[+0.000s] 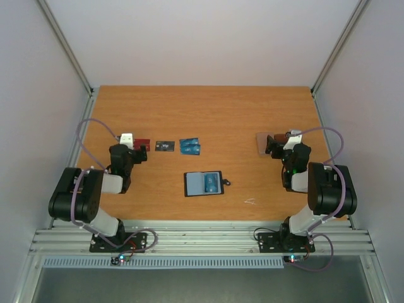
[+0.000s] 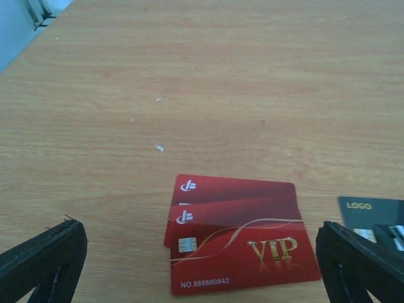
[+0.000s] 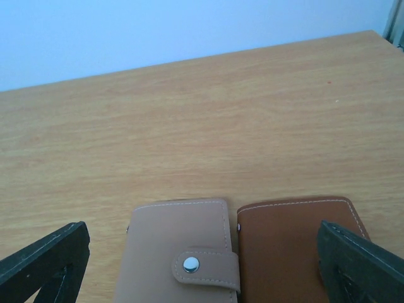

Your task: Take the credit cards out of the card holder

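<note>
The card holder (image 1: 196,184) lies open and flat on the wooden table (image 1: 208,113), near the front edge and between the two arms, with its small black loop (image 1: 226,183) sticking out of the right side. One bright blue card (image 1: 211,183) shows against its pale inner pocket. Farther back, other cards lie in a row on the bare wood: two dark red VIP cards (image 2: 243,246) on the left, overlapping each other, then a black card (image 1: 165,146) just beside them, then a small overlapping stack of blue cards (image 1: 190,146), well apart from the holder. The left gripper (image 2: 197,226) hangs low over the red cards with its jaws spread wide and nothing between them; its black fingers (image 2: 44,259) frame the cards on either side without touching them. The right gripper (image 3: 202,230) is likewise spread wide and empty, poised over two wallets at the right side of the table, a tan one that carries a metal snap and lies against a darker brown one.
</note>
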You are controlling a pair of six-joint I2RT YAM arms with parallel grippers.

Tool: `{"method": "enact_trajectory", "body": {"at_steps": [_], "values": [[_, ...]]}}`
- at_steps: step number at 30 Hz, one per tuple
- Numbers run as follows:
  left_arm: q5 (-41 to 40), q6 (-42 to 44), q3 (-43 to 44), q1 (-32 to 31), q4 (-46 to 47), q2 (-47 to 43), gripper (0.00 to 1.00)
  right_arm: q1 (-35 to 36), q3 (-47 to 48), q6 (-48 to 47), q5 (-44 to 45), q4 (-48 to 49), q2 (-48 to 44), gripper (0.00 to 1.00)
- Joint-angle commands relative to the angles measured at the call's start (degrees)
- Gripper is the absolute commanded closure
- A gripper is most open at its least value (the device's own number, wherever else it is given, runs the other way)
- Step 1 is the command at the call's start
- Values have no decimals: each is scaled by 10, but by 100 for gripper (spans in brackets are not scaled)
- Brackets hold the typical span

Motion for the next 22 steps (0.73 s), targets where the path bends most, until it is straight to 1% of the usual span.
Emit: {"method": "enact_trajectory", "body": {"at_steps": [1,11,15,22], "values": [[-50,22,24,-2,85,22,0,3,4,-18,-15,-20,-9,1],[-54,21,24,-1,94,28,1,3,4,-21,-21,-23,-9,2],[-53,21,24,-2,93,29,1,4,14,-32,-42,-41,-8,1],[-53,21,25,-1,92,28,1,9,17,-35,-36,-48,-9,1]]}}
